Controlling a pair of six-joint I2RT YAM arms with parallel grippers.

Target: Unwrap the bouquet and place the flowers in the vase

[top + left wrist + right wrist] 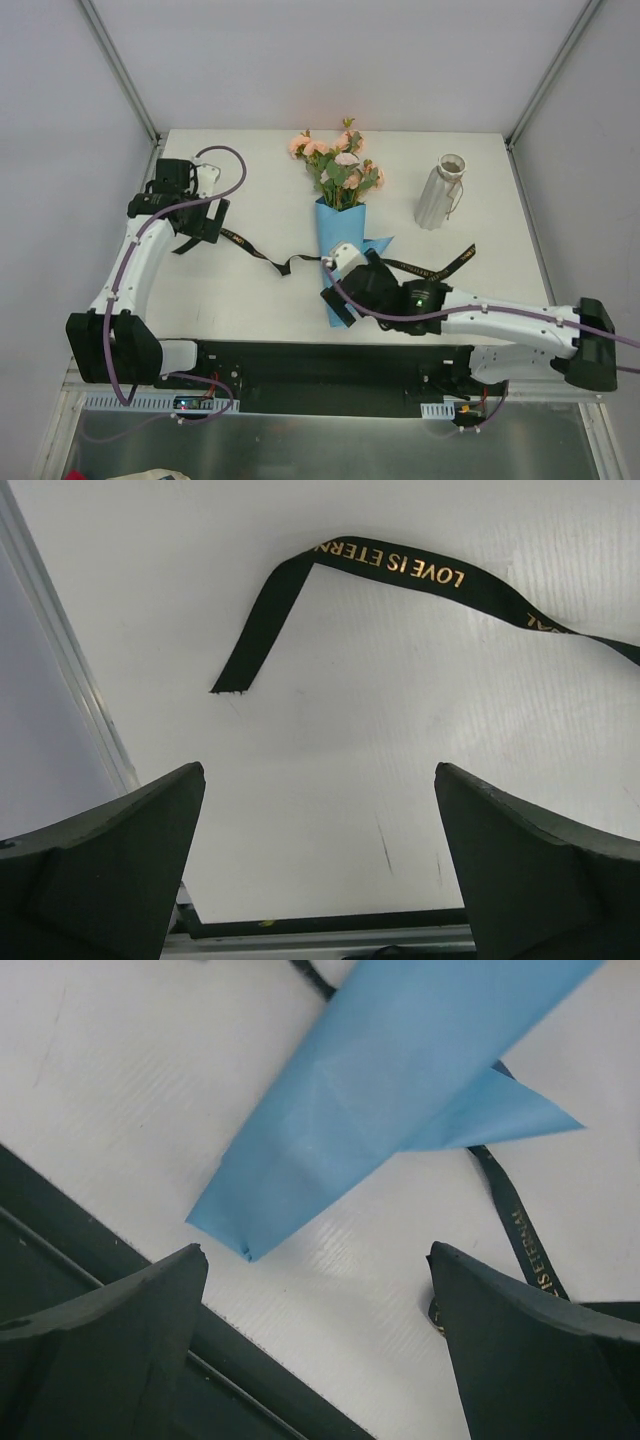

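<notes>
**A:** What is the left tool (318, 770) doing?

**B:** It is hanging over the left side of the bench (260, 200). Its jaws are standing wide apart and gripping nothing.

**A:** And what is lying near it?

**B:** A black ribbon (400, 570) with gold lettering is lying flat on the bench, its cut end resting just ahead of that tool's fingers (120, 860) and not touching them. From there it is trailing rightward toward the bouquet (338, 230).

**A:** Where is the bouquet sitting?

**B:** It is lying in the middle of the bench, and its blue paper (380, 1090) is wrapping the stems in a cone. The roses (330, 150) are pointing to the far edge and the narrow end is pointing toward the arms. The ribbon is showing again on the right side of the paper. I cannot tell whether it is passing under the cone or looping around it.

**A:** And the right tool (318, 1250)?

**B:** It is hovering above the narrow end of the cone, jaws spread wide and clamping nothing. The paper's tip is lying on the bench just beyond the gap between them.

**A:** And the vase (438, 192)?

**B:** It is standing upright toward the far right of the bench, well apart from the bouquet and from both tools.
</notes>
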